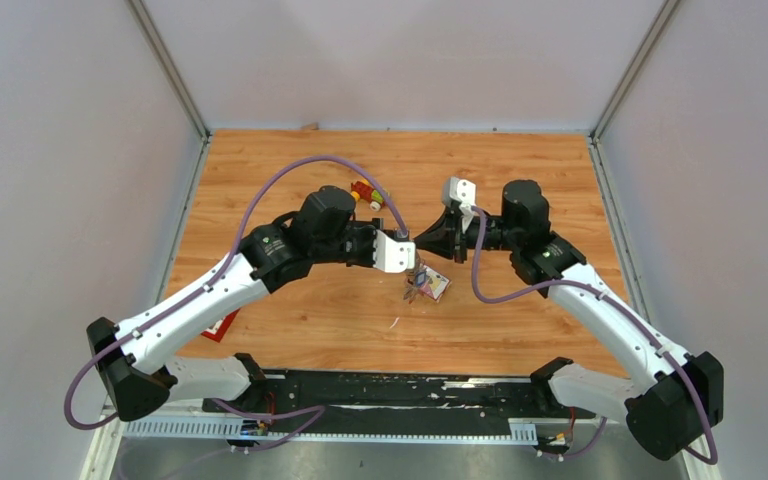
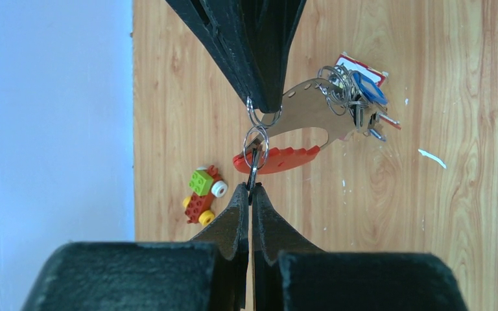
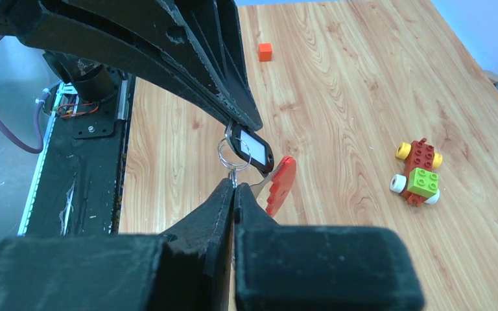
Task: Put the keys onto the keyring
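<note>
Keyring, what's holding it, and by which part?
The right gripper pinches the keyring by a small metal ring; the left gripper pinches a black tag hooked to it.

Top camera looks down on the keyring (image 2: 279, 159) from far above; both wrist cameras face it closely from opposite sides, sharing the toy car (image 3: 418, 173)

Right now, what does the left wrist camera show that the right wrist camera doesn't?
Only left wrist: the bunch of keys, with a packet behind. Only right wrist: an orange cube, the arms' base rail, and the white window of the black tag. Both: toy car, red fob, left claw shut on the black tag, right claw shut on the keyring.
</note>
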### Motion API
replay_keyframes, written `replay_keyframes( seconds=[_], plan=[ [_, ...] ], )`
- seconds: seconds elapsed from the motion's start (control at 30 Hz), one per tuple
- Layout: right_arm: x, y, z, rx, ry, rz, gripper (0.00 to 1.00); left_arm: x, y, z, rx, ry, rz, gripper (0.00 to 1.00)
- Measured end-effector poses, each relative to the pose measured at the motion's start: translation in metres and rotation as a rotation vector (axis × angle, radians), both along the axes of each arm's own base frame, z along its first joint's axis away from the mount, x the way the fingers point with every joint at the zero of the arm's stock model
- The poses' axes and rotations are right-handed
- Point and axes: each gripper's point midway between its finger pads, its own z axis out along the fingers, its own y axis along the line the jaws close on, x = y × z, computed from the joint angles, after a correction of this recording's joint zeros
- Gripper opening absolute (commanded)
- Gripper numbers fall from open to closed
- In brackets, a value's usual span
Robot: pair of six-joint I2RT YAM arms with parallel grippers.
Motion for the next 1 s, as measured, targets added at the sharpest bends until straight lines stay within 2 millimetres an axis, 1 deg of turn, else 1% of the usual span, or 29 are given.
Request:
replay_keyframes(
  seconds=[0.07, 0.27, 0.33, 0.43, 0.5, 0.57, 0.8, 1.0],
  plan=[
    [0.0, 0.0, -0.002, -0.004, 0.002, 0.001, 0.01, 0.0, 0.0, 0.0, -0.001, -0.001, 0.001, 0.0],
    [0.004, 0.001, -0.011, -0.018, 0.019, -0.002, 0.12, 0.0, -0.001, 0.002, -0.024, 0.016, 0.021, 0.0],
    [0.004, 0.001, -0.012, -0.02, 0.02, -0.006, 0.14, 0.001, -0.003, 0.004, -0.043, 0.031, 0.035, 0.0],
    [0.006, 0.001, -0.012, -0.021, 0.016, -0.012, 0.14, 0.001, -0.004, 0.006, -0.063, 0.047, 0.05, 0.0],
    [0.007, 0.001, -0.012, -0.023, 0.014, -0.016, 0.08, 0.001, -0.004, 0.007, -0.071, 0.052, 0.058, 0.0],
    [0.007, 0.001, -0.012, -0.023, 0.011, -0.016, 0.06, 0.001, -0.004, 0.007, -0.072, 0.057, 0.064, 0.0],
    [0.007, 0.0, -0.012, -0.023, 0.008, -0.016, 0.08, 0.002, -0.002, 0.006, -0.067, 0.06, 0.079, 0.0],
    [0.008, 0.0, -0.012, -0.023, 0.005, -0.022, 0.08, 0.007, 0.004, 0.006, -0.054, 0.041, 0.116, 0.0]
  ],
)
